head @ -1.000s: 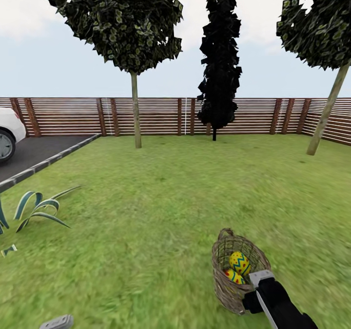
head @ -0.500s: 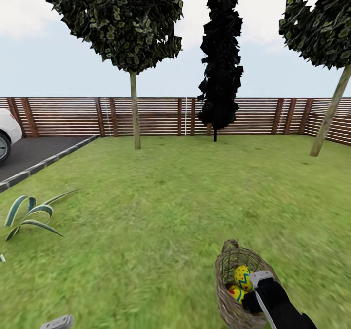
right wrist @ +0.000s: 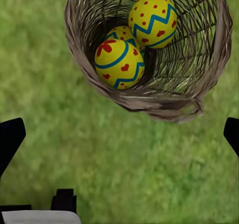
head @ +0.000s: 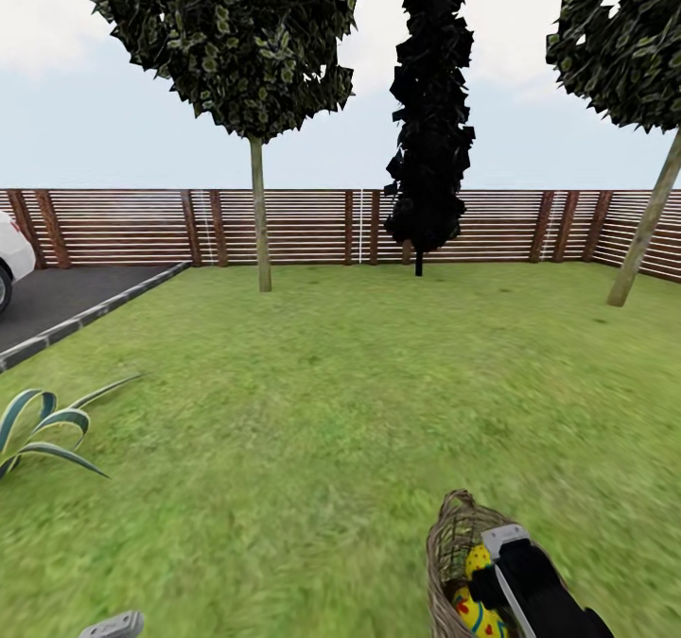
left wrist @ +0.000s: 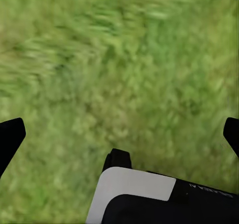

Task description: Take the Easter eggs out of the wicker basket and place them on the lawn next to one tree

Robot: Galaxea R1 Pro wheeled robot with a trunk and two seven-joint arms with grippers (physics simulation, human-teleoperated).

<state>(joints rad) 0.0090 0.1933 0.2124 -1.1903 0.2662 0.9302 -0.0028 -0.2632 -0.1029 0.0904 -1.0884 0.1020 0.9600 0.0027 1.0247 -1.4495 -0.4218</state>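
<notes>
My right tool (right wrist: 119, 134) is wide apart above the basket (right wrist: 149, 102); bumping its rim could spill the eggs (right wrist: 119, 63).

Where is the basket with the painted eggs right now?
The basket sits on the grass low in the head view, right of centre, beside the robot's right arm.

The robot's right arm (head: 534, 586), a glossy black casing capped with a pale grey rectangular plate. A small grey-white piece of the left arm (head: 112, 626). Black fingertips (left wrist: 11, 137) and a white-and-black wrist housing (left wrist: 149, 196) bearing faint lettering.
</notes>
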